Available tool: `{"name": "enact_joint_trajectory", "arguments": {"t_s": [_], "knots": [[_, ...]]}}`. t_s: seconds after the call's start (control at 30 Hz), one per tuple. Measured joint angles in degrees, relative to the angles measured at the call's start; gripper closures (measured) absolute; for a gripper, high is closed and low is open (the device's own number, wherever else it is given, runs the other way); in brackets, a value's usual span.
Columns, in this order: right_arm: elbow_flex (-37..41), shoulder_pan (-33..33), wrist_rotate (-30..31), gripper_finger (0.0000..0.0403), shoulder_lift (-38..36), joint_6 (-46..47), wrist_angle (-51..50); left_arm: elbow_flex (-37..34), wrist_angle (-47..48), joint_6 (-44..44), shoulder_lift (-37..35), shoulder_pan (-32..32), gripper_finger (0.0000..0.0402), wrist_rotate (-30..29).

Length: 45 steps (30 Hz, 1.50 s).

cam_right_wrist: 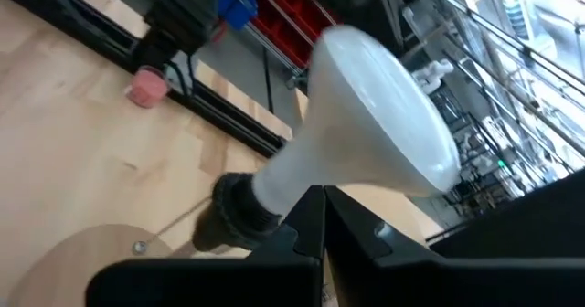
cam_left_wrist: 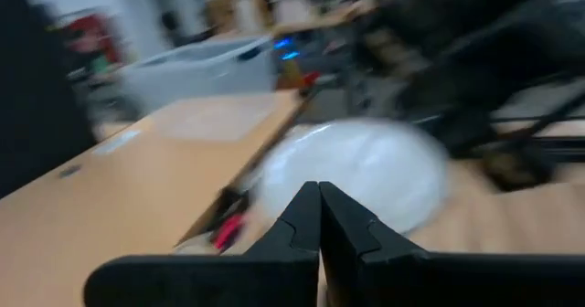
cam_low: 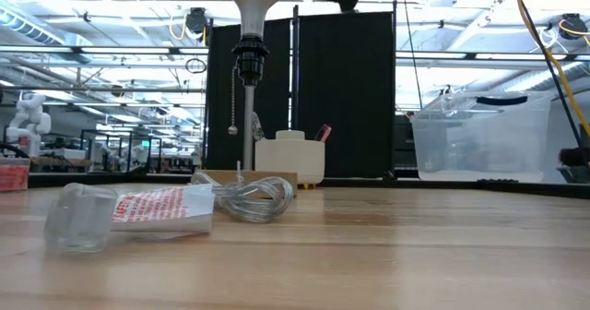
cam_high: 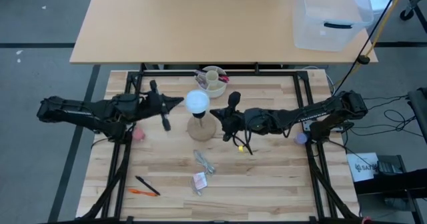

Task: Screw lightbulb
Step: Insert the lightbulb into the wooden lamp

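Lightbulb (cam_high: 197,101), frosted white dome, seated in black socket (cam_low: 249,54) atop tan wooden base (cam_high: 200,129). Left claw (cam_high: 180,101) and right claw (cam_high: 213,113) closed, flanking it, empty, over slatted wood surface (cam_high: 267,177).

At mid-table, the white frosted lightbulb (cam_high: 196,102) sits atop the black socket of the tan flat, round wooden base (cam_high: 201,127), the left gripper (cam_high: 179,101) just left of it, the right gripper (cam_high: 215,113) just right; the cream round cup (cam_high: 213,81) stands behind.
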State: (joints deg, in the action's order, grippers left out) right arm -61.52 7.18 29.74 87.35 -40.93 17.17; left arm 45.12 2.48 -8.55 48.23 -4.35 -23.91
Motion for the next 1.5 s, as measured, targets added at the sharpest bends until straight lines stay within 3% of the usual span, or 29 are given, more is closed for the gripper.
{"name": "enact_joint_trajectory", "arguments": {"t_s": [0.13,0.37,0.53,0.9,1.07,1.3,1.5], "knots": [[0.0,-2.4,0.0,0.0403,0.0,-0.1,0.9,0.0,-0.8,-0.5,0.0,-2.3,0.0401,6.1],[0.0,-6.1,-0.8,0.0403,0.0,-2.0,5.5,0.0,-0.3,0.8,2.3,-4.4,0.0401,6.5],[0.0,-6.9,-4.3,0.0403,0.0,-1.9,7.1,0.0,1.1,2.1,2.8,-4.0,0.0401,1.1],[0.0,-4.3,-3.3,0.0403,-0.1,-2.1,6.4,0.0,3.2,3.2,2.7,-0.9,0.0401,-2.7],[0.0,-2.2,-5.9,0.0403,0.0,-2.2,6.1,0.0,5.5,5.2,2.9,1.3,0.0401,-5.8],[0.0,-0.1,-7.8,0.0403,0.0,-1.4,4.1,0.0,6.9,5.7,2.8,3.9,0.0401,-5.9],[0.0,-0.9,-7.6,0.0403,0.0,5.1,-2.3,-1.7,12.8,8.3,2.9,4.5,0.0401,-4.0]]}}
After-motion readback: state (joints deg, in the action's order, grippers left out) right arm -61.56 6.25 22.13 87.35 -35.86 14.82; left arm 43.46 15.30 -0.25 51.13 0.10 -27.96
